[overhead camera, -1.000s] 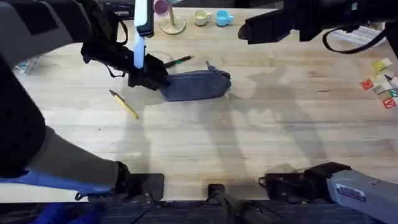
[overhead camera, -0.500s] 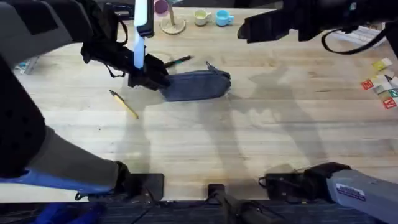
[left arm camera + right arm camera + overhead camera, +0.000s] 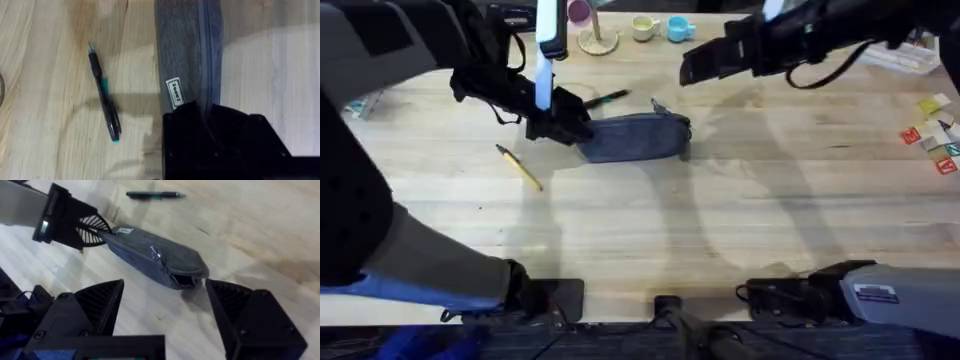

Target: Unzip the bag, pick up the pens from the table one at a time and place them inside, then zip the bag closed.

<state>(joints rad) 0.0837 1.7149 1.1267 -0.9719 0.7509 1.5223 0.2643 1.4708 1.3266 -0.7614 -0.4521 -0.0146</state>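
A grey-blue fabric bag (image 3: 635, 137) lies lengthwise on the light wooden table (image 3: 720, 230), its zipper running along the top and a small white label near one end. In the right wrist view the far end of the bag (image 3: 155, 260) gapes slightly, and a metal zipper pull (image 3: 155, 253) sits partway along its length. The left gripper (image 3: 560, 125) is pressed down on the labelled end of the bag, its black fingers closed onto the fabric beside the label (image 3: 175, 93). Just beyond that gripper, on its far side, lies a black pen with a green band (image 3: 607, 98), close to the bag but not touching it; the left wrist view shows it (image 3: 104, 93) lying nearly parallel to the bag. On the near side of the left gripper, a little apart from the bag, a yellow pen with a dark tip (image 3: 520, 167) rests at an angle on the table. The right gripper (image 3: 705, 62) hangs above the table beyond the bag's open end, clear of it, with its two black fingers (image 3: 100, 305) spread wide apart and nothing between them.
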